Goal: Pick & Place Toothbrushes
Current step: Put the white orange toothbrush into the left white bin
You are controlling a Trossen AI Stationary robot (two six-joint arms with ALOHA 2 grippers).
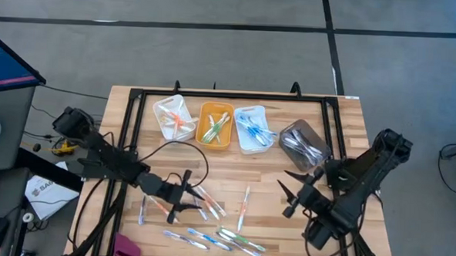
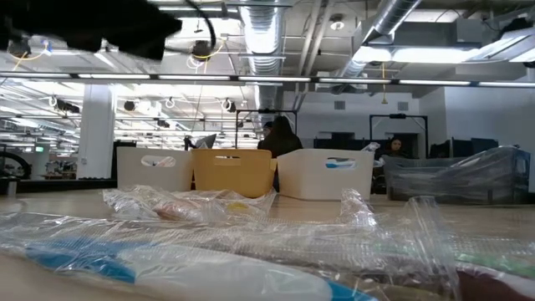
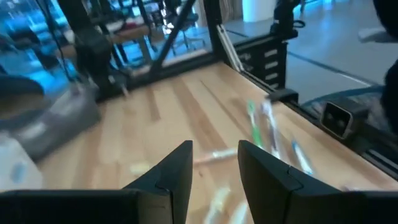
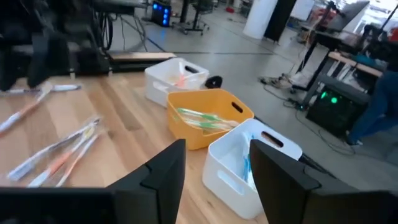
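From above I see open wood on the table point(image 1: 343, 141) between my two arms, broken by several stray toothbrushes point(image 1: 244, 206). The loose toothbrushes point(image 1: 208, 239) clutter the near edge, so any low pass there would hit them. The left gripper point(image 1: 180, 199) sits over that scatter, its fingers apart with nothing between them. The right gripper point(image 1: 293, 194) hangs over bare wood, fingers likewise apart. Four bins line the far side: white bin point(image 1: 174, 116), yellow bin point(image 1: 215, 126), second white bin point(image 1: 253, 129), grey bin point(image 1: 303, 143), standing close together, leaving little room between them. A black frame point(image 1: 233, 96) borders the table behind them.
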